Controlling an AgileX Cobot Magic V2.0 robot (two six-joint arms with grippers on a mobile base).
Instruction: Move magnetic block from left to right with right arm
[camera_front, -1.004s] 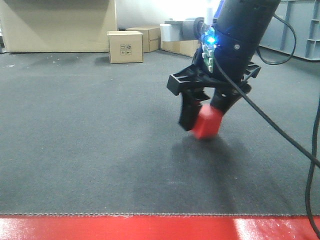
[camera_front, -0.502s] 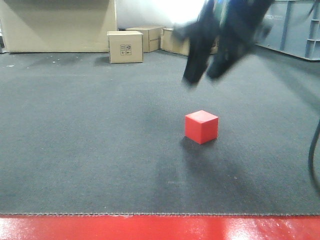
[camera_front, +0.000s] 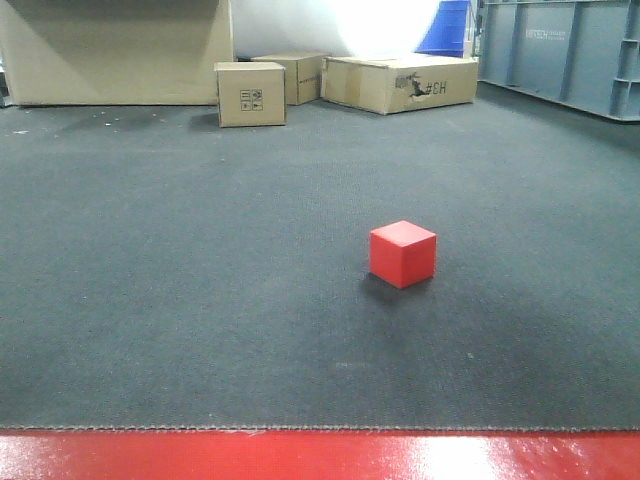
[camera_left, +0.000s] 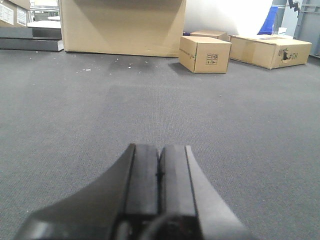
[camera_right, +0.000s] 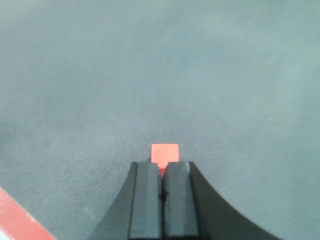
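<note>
The right gripper (camera_right: 161, 200) looks down from above with its two black fingers (camera_right: 145, 200) pressed together and holding nothing, the magnetic block (camera_right: 165, 153) lying free on the dark carpet (camera_right: 100, 90) just past their tips. The left gripper (camera_left: 160, 192) sits low over the carpet, fingers likewise closed on nothing. In the front view the block rests alone right of centre, where half a second ago the blurred right arm hung above it and has since left the frame; cardboard boxes (camera_front: 250, 93) stand far behind.
</note>
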